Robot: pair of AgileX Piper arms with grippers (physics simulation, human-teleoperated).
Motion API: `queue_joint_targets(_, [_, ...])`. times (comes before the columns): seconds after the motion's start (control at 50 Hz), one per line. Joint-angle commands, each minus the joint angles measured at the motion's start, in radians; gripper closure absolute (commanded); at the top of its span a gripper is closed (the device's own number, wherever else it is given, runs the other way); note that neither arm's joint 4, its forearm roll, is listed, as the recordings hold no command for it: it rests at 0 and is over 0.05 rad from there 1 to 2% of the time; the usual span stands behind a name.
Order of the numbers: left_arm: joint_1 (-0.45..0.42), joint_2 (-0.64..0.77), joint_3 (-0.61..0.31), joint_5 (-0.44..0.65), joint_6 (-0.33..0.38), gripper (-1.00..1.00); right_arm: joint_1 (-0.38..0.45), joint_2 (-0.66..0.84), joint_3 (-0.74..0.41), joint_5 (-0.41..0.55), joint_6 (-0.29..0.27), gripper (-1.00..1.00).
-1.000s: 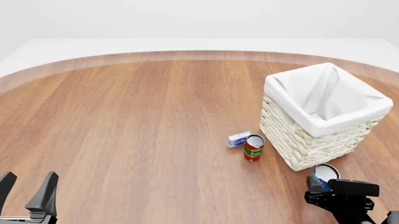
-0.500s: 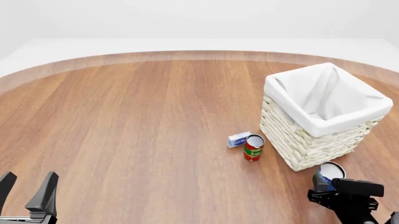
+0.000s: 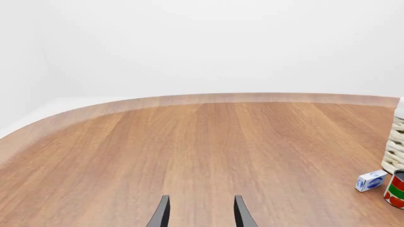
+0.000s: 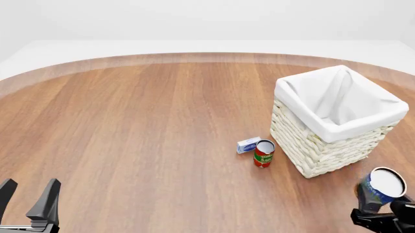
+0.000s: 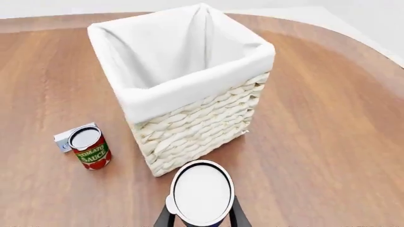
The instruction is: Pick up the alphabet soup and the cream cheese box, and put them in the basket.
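**Ana:** Since a second ago, the alphabet soup (image 4: 385,186) rises off the table, clamped in the right gripper (image 4: 382,206), beside the basket (image 4: 311,150); carrying looks underway.

**Ben:** And the left wrist view?

**Ana:** Left gripper (image 3: 200,212) hangs spread and empty. The cream cheese box (image 3: 370,180) lies near the basket's base, touching the tomato can (image 3: 395,190).

**Ben:** Right wrist view?

**Ana:** Fingers pinch the soup just short of the basket's near corner.

**Ben:** Counts?

**Ana:** Two cans, one box, one basket, two grippers.
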Motion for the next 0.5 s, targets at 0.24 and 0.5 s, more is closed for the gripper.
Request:
queue_joint_targets(0.24, [0.000, 0.000, 0.000, 0.000, 0.000, -1.00, -0.010, -0.429, -0.297, 0.512, 0.013, 1.00])
queue_joint_targets(0.5, [0.000, 0.000, 0.000, 0.000, 0.000, -1.00, 0.008, -0.430, -0.498, 0.581, 0.038, 1.00])
